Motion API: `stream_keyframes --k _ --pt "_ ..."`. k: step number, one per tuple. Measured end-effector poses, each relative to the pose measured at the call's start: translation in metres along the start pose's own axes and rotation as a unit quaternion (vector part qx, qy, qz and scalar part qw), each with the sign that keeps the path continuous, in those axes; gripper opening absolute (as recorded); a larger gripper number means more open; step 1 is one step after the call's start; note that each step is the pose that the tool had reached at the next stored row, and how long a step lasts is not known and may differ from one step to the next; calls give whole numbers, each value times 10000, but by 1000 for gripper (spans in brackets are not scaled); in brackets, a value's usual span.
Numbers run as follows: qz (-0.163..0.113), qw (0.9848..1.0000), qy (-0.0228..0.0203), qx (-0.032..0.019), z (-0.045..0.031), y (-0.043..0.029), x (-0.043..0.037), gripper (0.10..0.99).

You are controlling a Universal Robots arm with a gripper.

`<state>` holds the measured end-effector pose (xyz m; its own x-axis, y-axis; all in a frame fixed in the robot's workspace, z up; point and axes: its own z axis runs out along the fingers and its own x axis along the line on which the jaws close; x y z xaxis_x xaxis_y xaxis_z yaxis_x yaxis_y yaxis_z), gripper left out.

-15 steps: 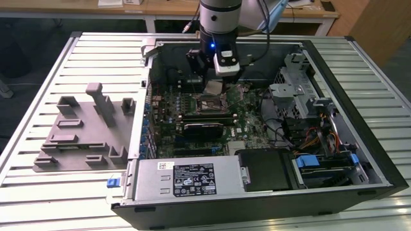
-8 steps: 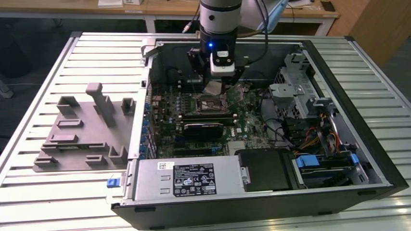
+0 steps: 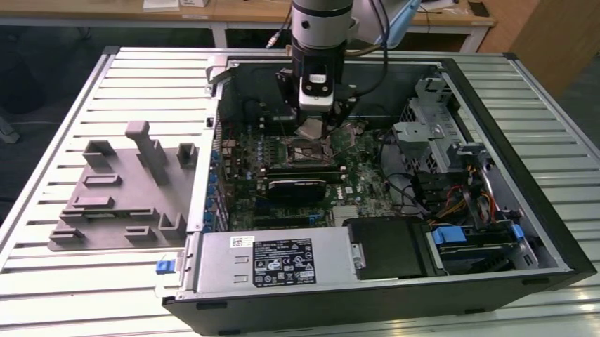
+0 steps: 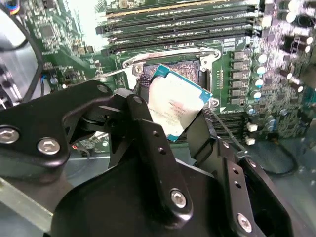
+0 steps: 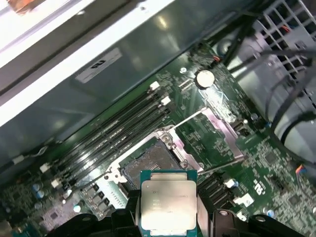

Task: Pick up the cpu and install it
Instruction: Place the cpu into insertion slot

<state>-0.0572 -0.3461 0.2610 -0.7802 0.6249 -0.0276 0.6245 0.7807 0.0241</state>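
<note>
cpu (image 4: 177, 106): clamped by two opposite edges between the closed fingers of the tool (image 4: 170, 118), pale metal top toward both wrist cameras. It hangs over the open socket (image 5: 148, 165), not seated. An edge grip leaves the underside free to meet the socket, I judge.

Worktop (image 3: 112, 105): slatted metal. It carries the computer case and a fixture plate.

Computer case (image 3: 553, 232): on its side with the panel off, filling the worktop from the middle to the edge at the exterior view's right. Laid flat, I judge, so the arm can come straight down.

Motherboard (image 3: 366, 189): flat on the case floor.

Fixture plate (image 3: 112, 203): grey, blocks upright, beside the case toward the worktop edge at the exterior view's left. Nothing silvery on it.

Power supply (image 3: 272, 260): along the case's near edge, well apart from the tool.

Socket's metal frame (image 5: 217, 123): swung back off the socket, so the opening is free. Memory slots (image 5: 123, 128) run just beside it.

Hard to make out:
- whether the cpu touches the socket; it looks tilted in the second wrist view;
- cpu underside and the edge nearest the tool body, covered by the tool in both wrist views;
- socket contacts, too dark.
</note>
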Motion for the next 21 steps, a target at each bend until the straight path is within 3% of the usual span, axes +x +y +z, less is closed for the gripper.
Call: stream_keyframes --k 6,11,16,21 --pt "501 9987 -12 14 3 0 0 541" --pt "932 9956 -23 26 6 0 0 541" --pt "1368 9906 -33 38 10 0 0 541" --pt "1797 9837 -43 50 13 0 0 541"
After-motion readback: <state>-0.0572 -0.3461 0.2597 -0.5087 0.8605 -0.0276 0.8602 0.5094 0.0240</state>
